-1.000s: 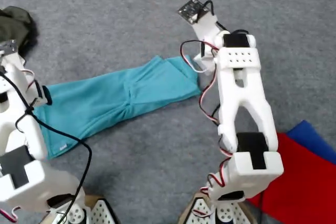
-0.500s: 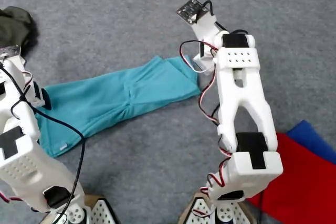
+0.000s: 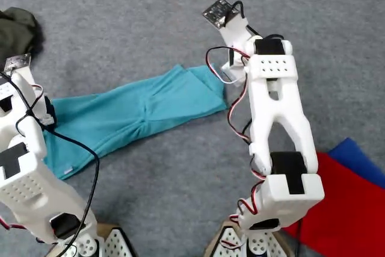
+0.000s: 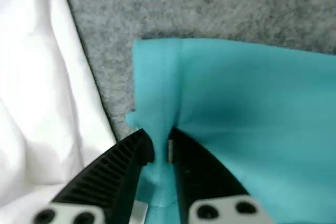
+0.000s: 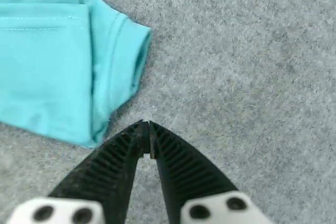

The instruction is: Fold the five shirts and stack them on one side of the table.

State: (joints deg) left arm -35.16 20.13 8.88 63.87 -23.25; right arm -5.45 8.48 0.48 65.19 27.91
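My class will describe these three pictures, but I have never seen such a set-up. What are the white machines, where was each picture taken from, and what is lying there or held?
These are two robot arms, left arm and right arm, each ending in a black gripper. The high view is from a fixed camera above the grey table; the other two come from cameras on the arms' wrists. A teal shirt lies between the arms. The left gripper is shut on one end of it. The right gripper is shut on nothing, beside the other end. A dark green garment lies in a far corner; red cloth and blue cloth lie beside the right arm.
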